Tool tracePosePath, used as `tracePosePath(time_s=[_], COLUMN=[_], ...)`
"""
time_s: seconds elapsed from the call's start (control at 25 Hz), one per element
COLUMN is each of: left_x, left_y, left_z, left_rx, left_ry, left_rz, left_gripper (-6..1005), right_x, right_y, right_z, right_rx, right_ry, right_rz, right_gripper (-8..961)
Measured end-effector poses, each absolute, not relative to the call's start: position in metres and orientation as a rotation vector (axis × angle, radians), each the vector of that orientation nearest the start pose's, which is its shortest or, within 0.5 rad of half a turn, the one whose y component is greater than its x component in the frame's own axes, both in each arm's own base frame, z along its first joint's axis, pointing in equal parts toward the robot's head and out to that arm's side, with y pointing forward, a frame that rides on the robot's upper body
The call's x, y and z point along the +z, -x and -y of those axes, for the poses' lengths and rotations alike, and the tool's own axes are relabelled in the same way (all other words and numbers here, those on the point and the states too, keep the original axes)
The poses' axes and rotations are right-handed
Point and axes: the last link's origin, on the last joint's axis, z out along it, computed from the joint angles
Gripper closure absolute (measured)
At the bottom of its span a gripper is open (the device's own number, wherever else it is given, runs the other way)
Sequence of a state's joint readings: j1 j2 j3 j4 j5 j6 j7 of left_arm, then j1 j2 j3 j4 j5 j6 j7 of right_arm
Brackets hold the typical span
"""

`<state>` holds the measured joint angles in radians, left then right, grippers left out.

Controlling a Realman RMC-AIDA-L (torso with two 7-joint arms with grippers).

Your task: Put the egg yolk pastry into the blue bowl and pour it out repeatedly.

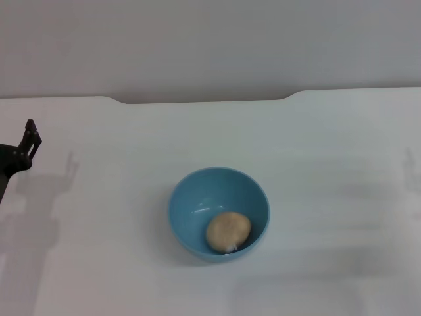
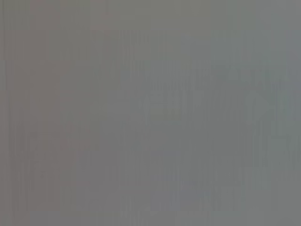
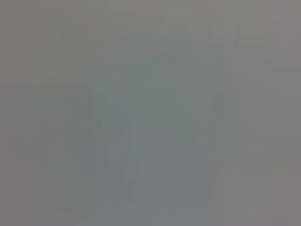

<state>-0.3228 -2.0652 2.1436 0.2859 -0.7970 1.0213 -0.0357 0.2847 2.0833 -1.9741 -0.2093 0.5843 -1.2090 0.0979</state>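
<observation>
- We are seeing the pastry (image 1: pixel 228 231) lying inside the bowl (image 1: pixel 191 197), down at its 5 o'clock side and touching the inner wall.
- The bowl is standing upright on the white table (image 1: pixel 329 145), a little below the middle of the head view.
- The left gripper (image 1: pixel 29 138) is waiting at the 9 o'clock edge of the head view, well apart from the bowl; we cannot tell how far it is open, and it is holding nothing that we can see.
- The right gripper is not showing in any view, and both wrist views are giving only plain grey.
- We are judging that the pouring step is coming now, because the pastry is already in the bowl.
- To do it well, we are advising to take the rim at the 9 o'clock side, opposite to the pastry, so the fingers are not pressing the soft dough.
- We are also advising to tilt slowly toward a free part of the table, because the ball may roll far.
</observation>
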Motion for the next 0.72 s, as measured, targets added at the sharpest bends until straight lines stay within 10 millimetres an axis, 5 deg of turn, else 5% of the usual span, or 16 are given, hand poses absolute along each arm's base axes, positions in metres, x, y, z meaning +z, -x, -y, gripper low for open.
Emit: tracePosePath(time_s=[0.72], left_x=[-0.018], left_y=[0.363], left_z=[-0.312], left_rx=[-0.523], left_ry=[1.533], left_rz=[0.691], left_gripper=[217], right_x=[-0.004], right_y=[-0.371], right_z=[-0.313], right_rx=[0.515], right_ry=[1.516], right_rz=[-0.656], right_gripper=[595])
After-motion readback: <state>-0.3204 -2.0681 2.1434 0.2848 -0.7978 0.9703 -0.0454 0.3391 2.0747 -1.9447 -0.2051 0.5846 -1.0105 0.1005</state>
